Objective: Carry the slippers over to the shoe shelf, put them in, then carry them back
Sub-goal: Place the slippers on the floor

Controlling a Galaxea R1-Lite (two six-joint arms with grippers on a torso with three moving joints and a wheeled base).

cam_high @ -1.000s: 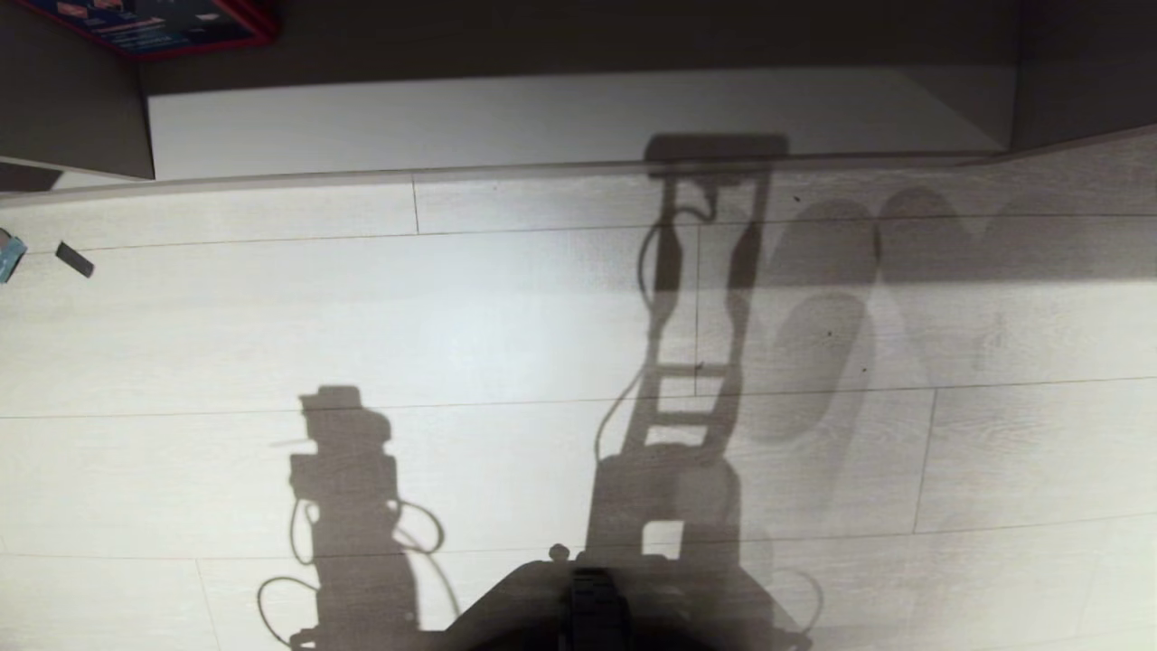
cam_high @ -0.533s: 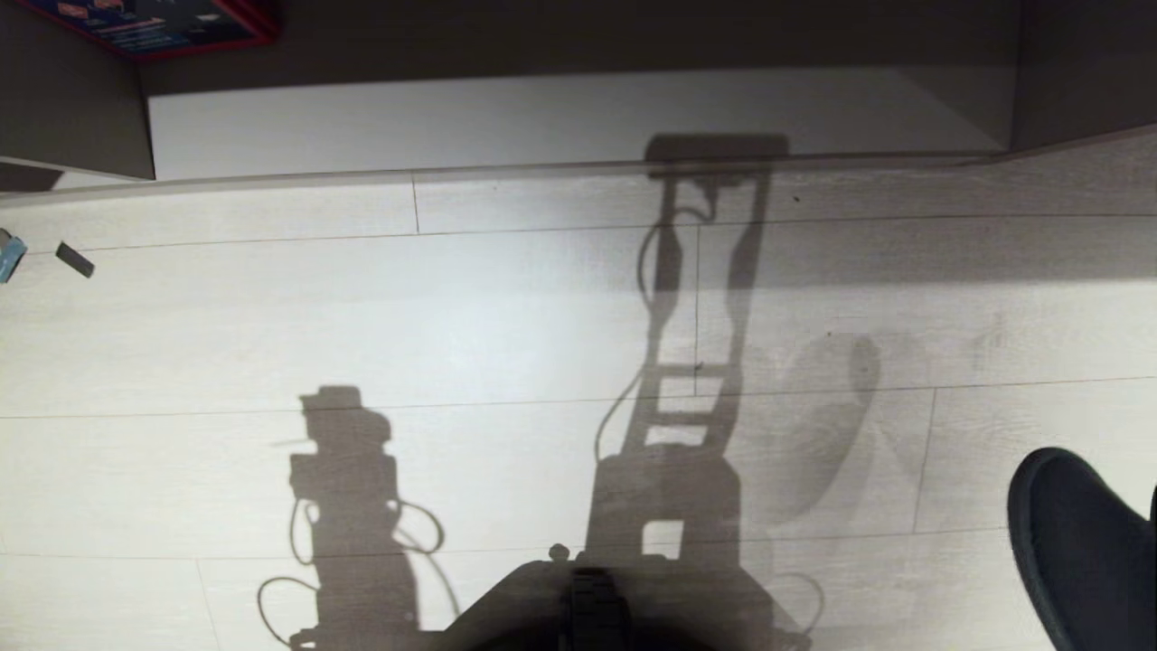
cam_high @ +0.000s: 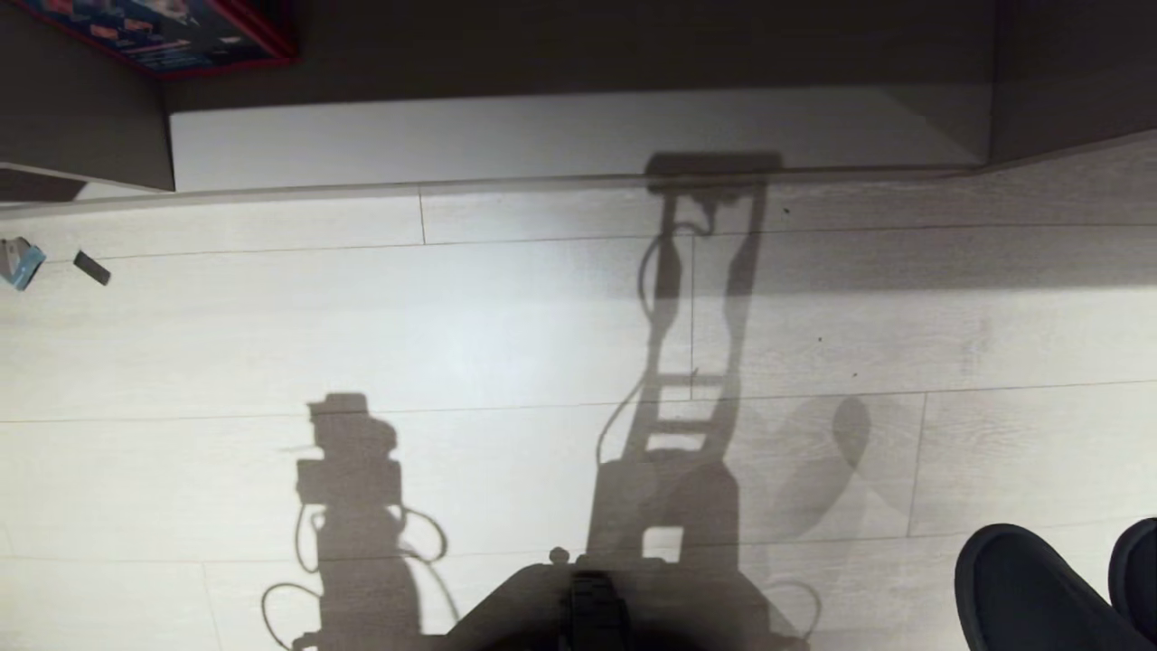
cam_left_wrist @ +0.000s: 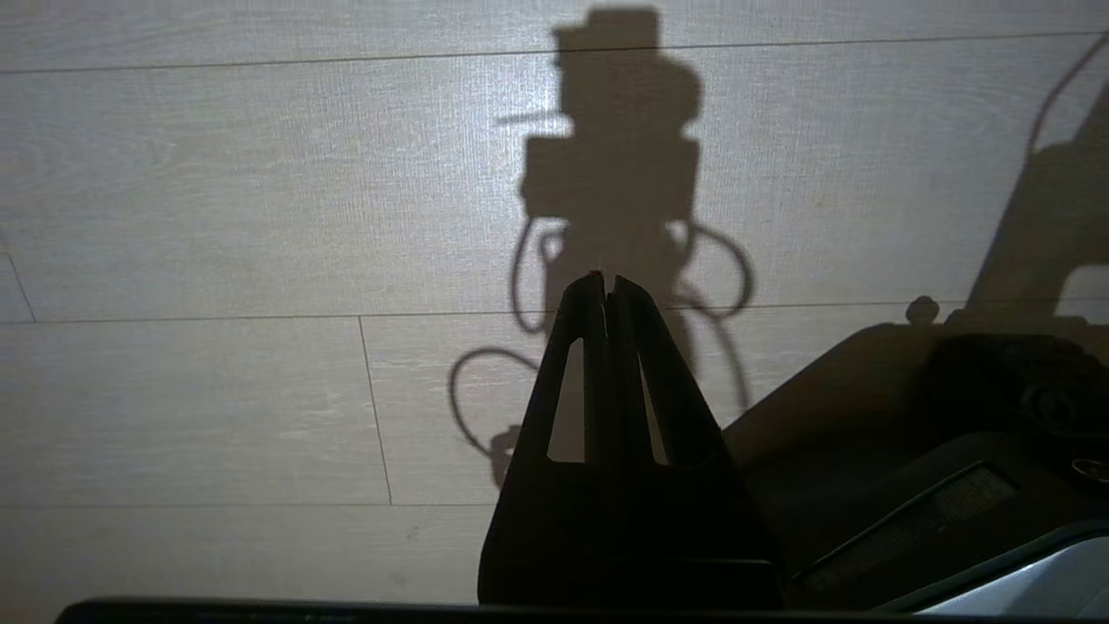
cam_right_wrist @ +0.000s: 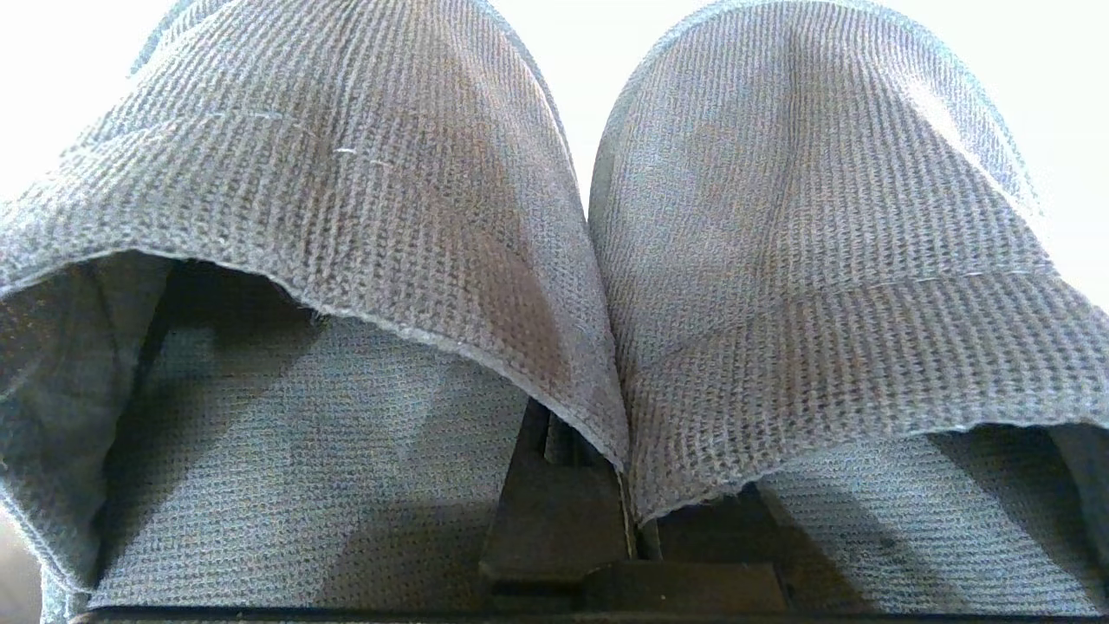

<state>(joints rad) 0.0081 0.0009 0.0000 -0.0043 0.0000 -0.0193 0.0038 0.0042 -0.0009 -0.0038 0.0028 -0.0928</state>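
1. The floor point(cam_high: 506, 344) takes up most of the head view: pale wood-grain planks laid in long rows with thin dark seams. A bright patch of light falls near the middle, and a broad band of shade crosses the right half.
2. The shoe shelf point(cam_high: 578, 136) runs along the floor's far edge. It is a low, wide opening with a pale base, a dark board above it and darker uprights at its left and right ends. Its front lip meets the floor planks in one long line.
3. The robot's own shadows lie on the floor. A tall ladder-like shape reaches from the near edge up to the shelf lip, and a squat blocky one with looping cables sits left of it.
4. The slippers point(cam_right_wrist: 554, 260) are held up off the floor at the near right corner of the head view, where two dark rounded toes point(cam_high: 1021, 588) show. In the right wrist view they sit side by side with inner edges touching, grey knitted toe bands facing away.
5. The right gripper point(cam_right_wrist: 598, 511) is pinched tight on the slippers where the two inner edges meet.
6. The left gripper point(cam_left_wrist: 606, 286) hangs over bare floor near the robot's base, its dark fingers pressed together with nothing between them.
7. A red-edged printed board point(cam_high: 181, 32) shows at the far left corner of the shelf.
8. Two small scraps lie on the floor near its left edge, one bluish point(cam_high: 20, 262) and one dark point(cam_high: 92, 268), just beside each other.
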